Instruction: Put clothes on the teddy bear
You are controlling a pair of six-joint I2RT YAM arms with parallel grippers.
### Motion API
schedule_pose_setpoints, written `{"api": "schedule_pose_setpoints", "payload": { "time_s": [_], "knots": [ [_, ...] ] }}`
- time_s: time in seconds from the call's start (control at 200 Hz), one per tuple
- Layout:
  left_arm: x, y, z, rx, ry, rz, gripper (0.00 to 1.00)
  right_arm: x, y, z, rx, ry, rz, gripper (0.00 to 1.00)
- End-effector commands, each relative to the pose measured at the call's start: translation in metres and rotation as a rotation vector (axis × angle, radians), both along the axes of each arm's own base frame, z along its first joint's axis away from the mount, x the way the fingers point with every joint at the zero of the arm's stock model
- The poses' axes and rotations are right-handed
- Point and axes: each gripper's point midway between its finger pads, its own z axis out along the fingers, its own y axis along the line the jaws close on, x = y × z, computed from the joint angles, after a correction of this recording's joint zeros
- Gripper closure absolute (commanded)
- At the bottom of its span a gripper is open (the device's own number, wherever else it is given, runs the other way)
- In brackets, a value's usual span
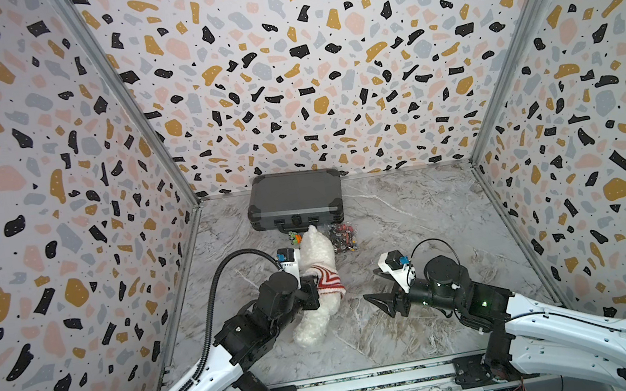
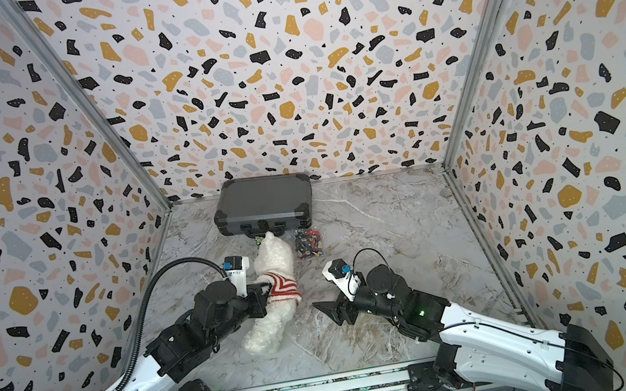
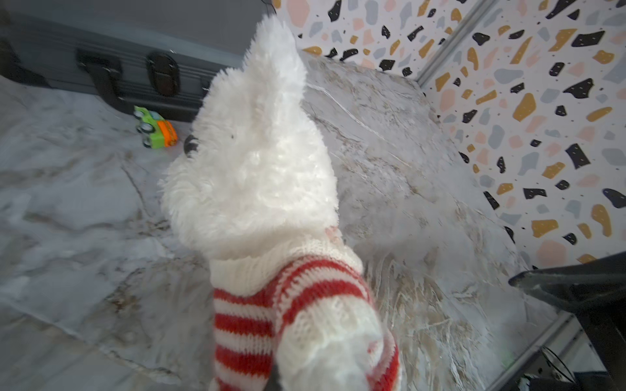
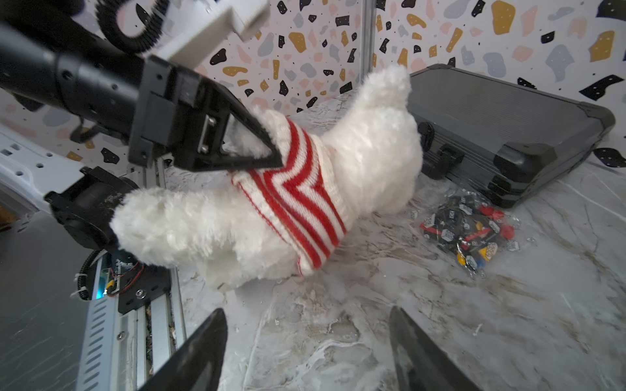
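Note:
The teddy bear [image 1: 313, 253] [image 2: 275, 254] is white and fluffy. It is held partly raised in the middle of the marble floor, head toward the back wall. A red-and-white striped sweater [image 1: 329, 280] [image 2: 284, 287] [image 4: 298, 199] covers its chest. My left gripper [image 1: 311, 288] [image 2: 260, 297] [image 4: 276, 159] is shut on the bear's sleeved arm [image 3: 325, 331] at its left side. My right gripper [image 1: 370, 285] [image 2: 320, 294] [image 4: 306, 315] stands open to the right of the bear, apart from it, with only bare floor between its fingers.
A grey hard case [image 1: 294, 197] [image 2: 261, 200] [image 4: 508, 111] lies shut against the back wall, just behind the bear's head. A clear bag of small coloured parts [image 1: 343, 238] [image 4: 471, 230] lies right of the head. A green and orange toy car [image 3: 155, 127] sits by the case.

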Motion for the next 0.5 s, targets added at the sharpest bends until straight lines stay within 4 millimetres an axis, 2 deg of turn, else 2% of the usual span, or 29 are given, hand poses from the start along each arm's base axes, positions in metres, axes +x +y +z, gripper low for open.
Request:
{"api": "schedule_pose_setpoints", "payload": {
  "time_s": [0.0,0.07,0.17,0.375,0.496],
  "knots": [
    [0.012,0.038,0.003,0.154,-0.02,0.172,1.0,0.015,-0.014,0.002,0.032,0.002,-0.089,0.24],
    [0.016,0.04,-0.004,0.172,-0.009,0.201,1.0,0.021,-0.022,-0.001,0.042,0.015,-0.123,0.24],
    [0.022,0.031,-0.017,0.186,0.016,0.214,1.0,0.029,-0.035,-0.002,0.058,0.02,-0.171,0.24],
    [0.024,-0.01,-0.038,0.173,0.032,0.175,1.0,0.038,-0.049,-0.001,0.067,0.016,-0.214,0.23],
    [0.024,-0.032,-0.05,0.135,0.049,0.143,0.93,0.039,-0.048,-0.003,0.074,0.026,-0.209,0.23]
  ]
}}
